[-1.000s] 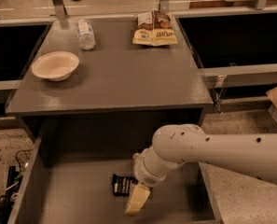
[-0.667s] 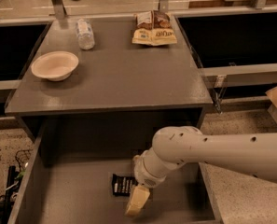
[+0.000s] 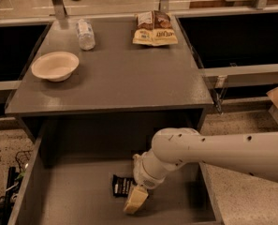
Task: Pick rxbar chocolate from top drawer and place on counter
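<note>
Down inside the top drawer (image 3: 68, 198), I have the gripper (image 3: 136, 199) at the rxbar chocolate (image 3: 121, 185); I cannot tell its grasp state. Lift and placement on the counter (image 3: 120, 78) remain.

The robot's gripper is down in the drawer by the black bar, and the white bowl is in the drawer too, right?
Not quite. The bowl sits on the counter, not in the drawer; the camera view shows it. The rest holds: the gripper is down in the drawer by the black bar.
</note>
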You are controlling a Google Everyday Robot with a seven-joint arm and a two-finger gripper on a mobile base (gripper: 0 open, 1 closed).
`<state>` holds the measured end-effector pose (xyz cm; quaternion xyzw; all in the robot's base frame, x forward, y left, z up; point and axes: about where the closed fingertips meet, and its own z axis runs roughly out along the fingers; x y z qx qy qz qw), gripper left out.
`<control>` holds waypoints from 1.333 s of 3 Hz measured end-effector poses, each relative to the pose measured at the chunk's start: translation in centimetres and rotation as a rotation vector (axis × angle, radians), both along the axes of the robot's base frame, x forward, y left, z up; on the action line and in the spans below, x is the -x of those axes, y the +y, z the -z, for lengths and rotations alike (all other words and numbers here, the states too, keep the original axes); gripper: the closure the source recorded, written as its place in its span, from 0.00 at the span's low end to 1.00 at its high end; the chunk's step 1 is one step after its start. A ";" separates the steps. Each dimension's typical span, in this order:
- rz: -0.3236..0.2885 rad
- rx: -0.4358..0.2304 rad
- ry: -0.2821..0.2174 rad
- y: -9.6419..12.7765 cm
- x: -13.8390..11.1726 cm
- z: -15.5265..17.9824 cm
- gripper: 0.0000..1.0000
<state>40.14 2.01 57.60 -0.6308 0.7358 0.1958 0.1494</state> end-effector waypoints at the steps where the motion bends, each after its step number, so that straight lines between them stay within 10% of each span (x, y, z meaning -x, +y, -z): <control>1: 0.000 0.000 0.000 0.0 0.0 0.0 0.42; 4: 0.000 0.000 0.000 0.0 0.0 0.0 1.00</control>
